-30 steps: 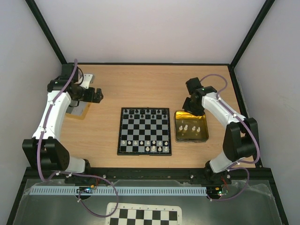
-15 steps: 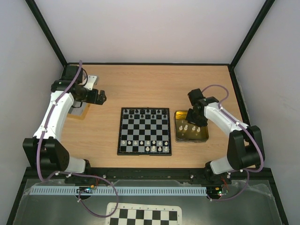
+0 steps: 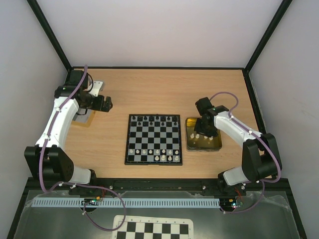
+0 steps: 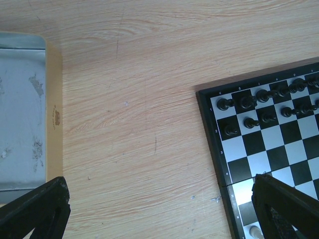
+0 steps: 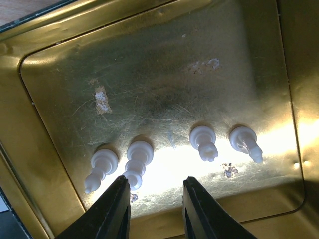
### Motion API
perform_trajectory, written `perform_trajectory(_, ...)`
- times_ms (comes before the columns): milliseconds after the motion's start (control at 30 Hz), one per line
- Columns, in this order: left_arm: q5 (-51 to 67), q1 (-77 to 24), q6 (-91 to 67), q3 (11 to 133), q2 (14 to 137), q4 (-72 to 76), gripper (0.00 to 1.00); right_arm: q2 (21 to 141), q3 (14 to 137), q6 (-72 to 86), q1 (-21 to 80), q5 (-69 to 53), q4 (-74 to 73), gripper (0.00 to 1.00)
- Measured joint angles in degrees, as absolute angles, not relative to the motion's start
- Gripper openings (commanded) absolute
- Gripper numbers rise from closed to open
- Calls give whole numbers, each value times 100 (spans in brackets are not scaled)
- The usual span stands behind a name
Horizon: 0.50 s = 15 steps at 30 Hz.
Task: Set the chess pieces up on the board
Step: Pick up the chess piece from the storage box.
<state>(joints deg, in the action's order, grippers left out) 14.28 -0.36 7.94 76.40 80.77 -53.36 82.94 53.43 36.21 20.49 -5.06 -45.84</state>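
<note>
1. The wooden worktop (image 3: 159, 89) carries the board, the gold tray and the grey tin.
2. The board (image 3: 153, 139) lies flat in the middle of the worktop, square to its edges.
3. The gold tray (image 3: 204, 149) sits just beside the board's right edge, with a thin strip of wood showing between them.
4. A grey tin (image 4: 20, 114) lies at the far left, well apart from the board.
5. Our left gripper (image 3: 105, 103) hangs over bare wood between the grey tin and the board's far left corner. It is released, spread wide and holding nothing.
6. Our right gripper (image 5: 155, 186) is low over the gold tray, its fingers parted with only the tray floor between them. One finger is just beside a piece.
7. Four white chess pieces (image 5: 203, 142) sit in a row on the tray floor, two near each other on either side. They stand upright. More white ones stand along the board's two near rows.
8. The black chess pieces (image 3: 152, 118) fill the board's far rows.
</note>
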Motion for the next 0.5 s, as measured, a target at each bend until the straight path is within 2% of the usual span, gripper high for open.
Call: perform_trajectory(500, 1409, -34, 794, 7609, 8112, -5325, 99, 8374, 5345, 3621, 2191, -558, -4510, 28)
